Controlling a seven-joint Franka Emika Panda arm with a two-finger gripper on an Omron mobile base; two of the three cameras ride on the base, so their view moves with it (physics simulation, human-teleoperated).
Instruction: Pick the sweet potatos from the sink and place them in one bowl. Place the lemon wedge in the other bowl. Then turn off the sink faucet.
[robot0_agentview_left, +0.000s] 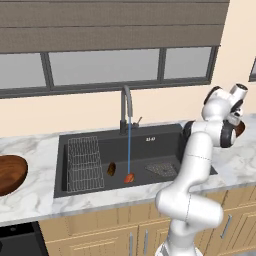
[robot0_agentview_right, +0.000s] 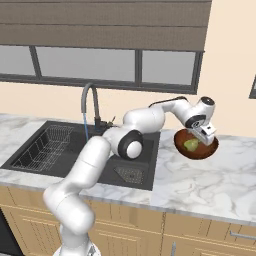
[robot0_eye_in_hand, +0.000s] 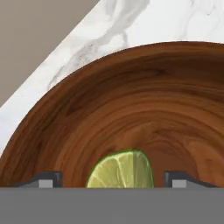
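My gripper hangs open just above the right-hand wooden bowl on the counter. The lemon wedge lies inside this bowl. In the hand view the wedge rests on the bowl's floor, with a gap on each side between it and my fingertips. Two sweet potatoes lie in the black sink: a dark brown one and an orange-red one. Water runs from the faucet in a thin blue stream. The other bowl sits on the counter left of the sink.
A wire rack fills the sink's left part and a square drain grate lies at its right. Marble counter spreads around the right bowl. A wall with a window rises behind the faucet.
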